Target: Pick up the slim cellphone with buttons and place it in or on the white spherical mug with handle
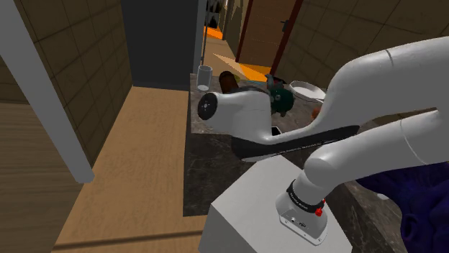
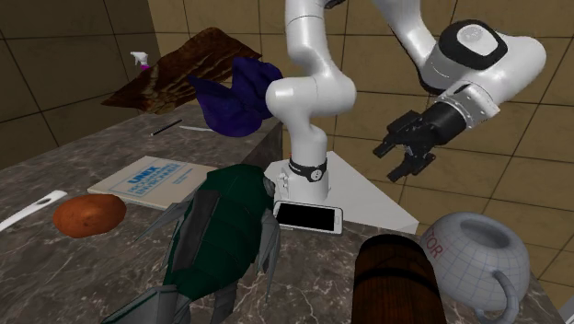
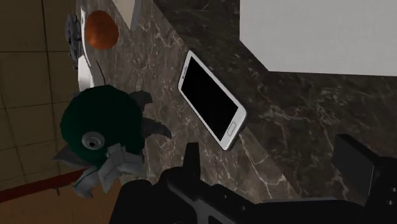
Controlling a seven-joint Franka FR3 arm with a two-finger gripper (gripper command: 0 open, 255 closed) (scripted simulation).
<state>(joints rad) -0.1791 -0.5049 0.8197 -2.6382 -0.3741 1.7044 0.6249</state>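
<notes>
The hand hovers open and empty, centre right of the second exterior view. It appears to be approaching, and next should lower onto the cellphone at lower centre.

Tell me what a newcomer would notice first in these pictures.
The big dark green figure sprawls on the marbled counter in the second exterior view's foreground. Beside it a slim black-screened phone lies flat by the white stand. The gripper hangs open in the air, and a pale round mug sits at that view's lower right.
</notes>
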